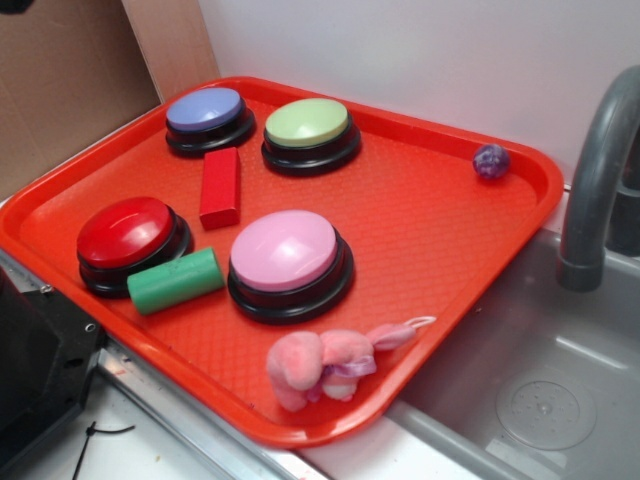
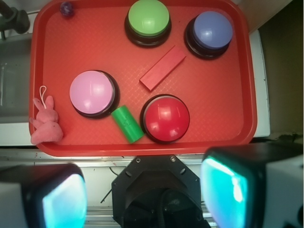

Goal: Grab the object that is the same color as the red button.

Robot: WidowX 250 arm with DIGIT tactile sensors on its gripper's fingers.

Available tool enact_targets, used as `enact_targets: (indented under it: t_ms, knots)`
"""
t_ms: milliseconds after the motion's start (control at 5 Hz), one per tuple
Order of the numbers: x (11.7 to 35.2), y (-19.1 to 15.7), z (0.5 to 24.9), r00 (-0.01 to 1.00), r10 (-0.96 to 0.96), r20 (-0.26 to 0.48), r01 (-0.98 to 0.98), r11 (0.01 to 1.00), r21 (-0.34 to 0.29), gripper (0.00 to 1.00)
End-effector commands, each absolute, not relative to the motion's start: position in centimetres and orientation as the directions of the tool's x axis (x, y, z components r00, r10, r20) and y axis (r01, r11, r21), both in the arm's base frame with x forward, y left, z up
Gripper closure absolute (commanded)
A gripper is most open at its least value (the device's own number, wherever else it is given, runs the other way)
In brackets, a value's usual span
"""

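The small red block (image 1: 220,187) (image 2: 162,67) lies flat on the red tray (image 1: 440,240) (image 2: 223,109), between the red button (image 1: 125,233) (image 2: 166,118) and the blue-purple button. In the wrist view my gripper (image 2: 145,197) is open, high above the tray's near edge, its two teal-padded fingers (image 2: 64,202) wide apart at the bottom corners with nothing between them. The gripper does not appear in the exterior view.
On the tray also sit a pink button (image 1: 287,255) (image 2: 92,92), a green button (image 1: 308,127) (image 2: 148,19), a blue-purple button (image 1: 207,113) (image 2: 212,30), a green cylinder (image 1: 175,281) (image 2: 127,123), a pink plush rabbit (image 1: 325,362) (image 2: 45,122) and a purple ball (image 1: 490,160) (image 2: 66,8). A sink (image 1: 540,380) and faucet (image 1: 595,180) are to the right.
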State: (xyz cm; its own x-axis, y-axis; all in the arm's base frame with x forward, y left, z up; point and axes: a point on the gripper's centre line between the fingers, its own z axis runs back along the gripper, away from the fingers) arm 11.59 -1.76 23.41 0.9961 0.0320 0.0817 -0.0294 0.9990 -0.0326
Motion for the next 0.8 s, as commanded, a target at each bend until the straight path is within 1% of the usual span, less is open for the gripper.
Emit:
enact_targets:
  t_ms: [0,200,400,600]
  knots:
    - [11.6,-1.8,23.4,0.996,0.032,0.082,-0.029,0.999,-0.033,0.0]
    - [12.6,0.1,22.0,0.979,0.191,0.064,-0.189,0.981,-0.037,0.0]
    - [13.8,1.1,20.0,0.95,0.305,0.065,-0.302,0.952,-0.042,0.0]
    - [15.0,2.2,17.5,0.907,0.418,0.046,-0.417,0.908,-0.043,0.0]
